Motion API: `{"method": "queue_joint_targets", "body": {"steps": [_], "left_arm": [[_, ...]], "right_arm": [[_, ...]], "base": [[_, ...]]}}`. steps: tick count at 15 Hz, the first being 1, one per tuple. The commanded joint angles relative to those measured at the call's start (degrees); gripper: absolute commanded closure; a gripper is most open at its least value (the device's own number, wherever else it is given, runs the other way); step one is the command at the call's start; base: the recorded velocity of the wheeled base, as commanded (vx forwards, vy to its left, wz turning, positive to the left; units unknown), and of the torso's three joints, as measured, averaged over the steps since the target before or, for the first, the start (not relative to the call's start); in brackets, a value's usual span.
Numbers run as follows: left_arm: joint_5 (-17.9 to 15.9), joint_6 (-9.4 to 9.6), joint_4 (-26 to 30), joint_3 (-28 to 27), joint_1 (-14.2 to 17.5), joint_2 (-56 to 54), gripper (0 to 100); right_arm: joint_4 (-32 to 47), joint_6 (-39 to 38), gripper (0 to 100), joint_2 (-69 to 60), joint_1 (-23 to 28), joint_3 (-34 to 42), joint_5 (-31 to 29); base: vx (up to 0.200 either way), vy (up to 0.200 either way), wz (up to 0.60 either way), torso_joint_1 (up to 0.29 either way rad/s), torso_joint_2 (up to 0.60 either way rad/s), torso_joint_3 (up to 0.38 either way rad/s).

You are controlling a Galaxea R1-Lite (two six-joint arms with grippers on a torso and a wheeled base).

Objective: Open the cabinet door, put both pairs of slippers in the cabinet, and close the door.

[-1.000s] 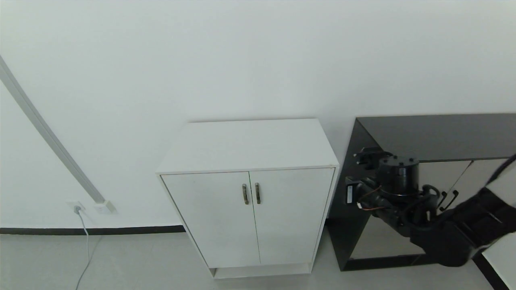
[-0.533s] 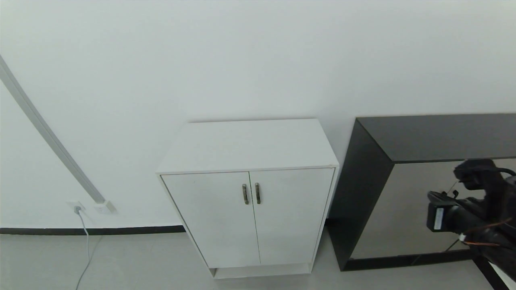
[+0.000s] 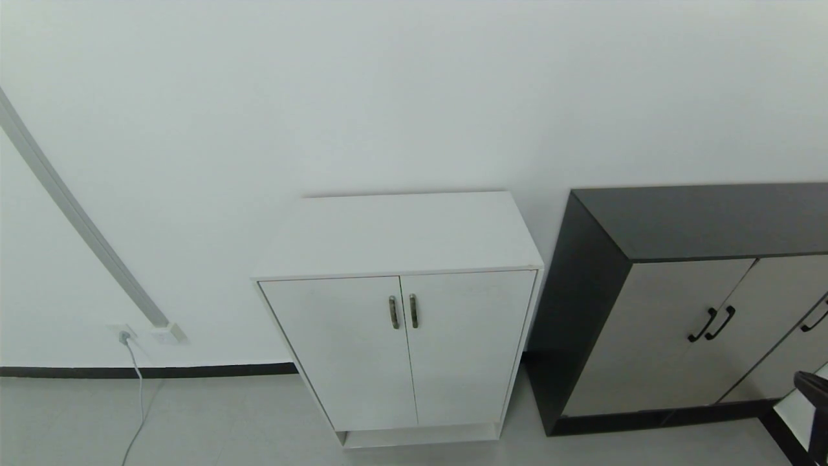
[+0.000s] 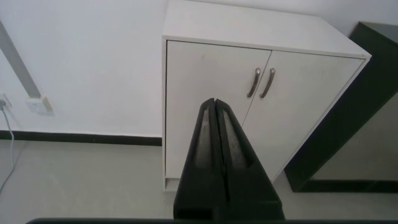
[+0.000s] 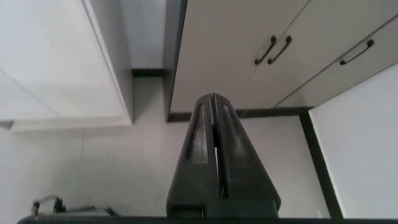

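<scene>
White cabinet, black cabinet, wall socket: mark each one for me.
white cabinet (image 3: 401,236): head view, on its top panel.
black cabinet (image 3: 705,220): head view, on its top surface.
wall socket (image 3: 119,331): head view, on its faceplate.

I see my left gripper (image 4: 214,102) and right gripper (image 5: 213,98) alike: matte black long wedges, broad at base, a thin seam down the middle.
</scene>
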State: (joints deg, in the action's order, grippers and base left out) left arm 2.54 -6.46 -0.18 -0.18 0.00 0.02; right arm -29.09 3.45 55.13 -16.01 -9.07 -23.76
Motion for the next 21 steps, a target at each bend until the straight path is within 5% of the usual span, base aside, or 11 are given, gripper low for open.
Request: {"method": "queue_joint_targets", "body": {"steps": [1, 3, 7, 13, 21], "left_arm": [[0.01, -0.04, -0.08, 0.01, 0.00, -0.02, 100], [0.01, 0.04, 0.01, 0.01, 0.00, -0.02, 100], [0.01, 0.04, 0.01, 0.01, 0.00, -0.02, 100], [-0.07, 0.04, 0.01, 0.01, 0.00, -0.02, 100], [-0.07, 0.04, 0.01, 0.01, 0.00, -0.02, 100]], "right_arm": [[5.97, 0.94, 100, -11.00, 0.01, 0.10, 1.87], [16.96, 1.03, 100, -19.44, -0.08, 0.37, 13.04], [20.91, 1.38, 100, -22.17, -0.34, 4.32, 26.40], [24.69, 3.93, 100, -21.64, -1.48, 9.07, 27.98], [30.67, -0.55, 100, -21.73, -10.19, 8.89, 29.38]], "base": [[0.000, 0.000, 0.00, 0.000, 0.00, 0.000], [0.000, 0.000, 0.00, 0.000, 0.00, 0.000], [0.000, 0.000, 0.00, 0.000, 0.00, 0.000], [0.000, 0.000, 0.00, 0.000, 0.00, 0.000], [0.000, 0.000, 0.00, 0.000, 0.00, 0.000]]}}
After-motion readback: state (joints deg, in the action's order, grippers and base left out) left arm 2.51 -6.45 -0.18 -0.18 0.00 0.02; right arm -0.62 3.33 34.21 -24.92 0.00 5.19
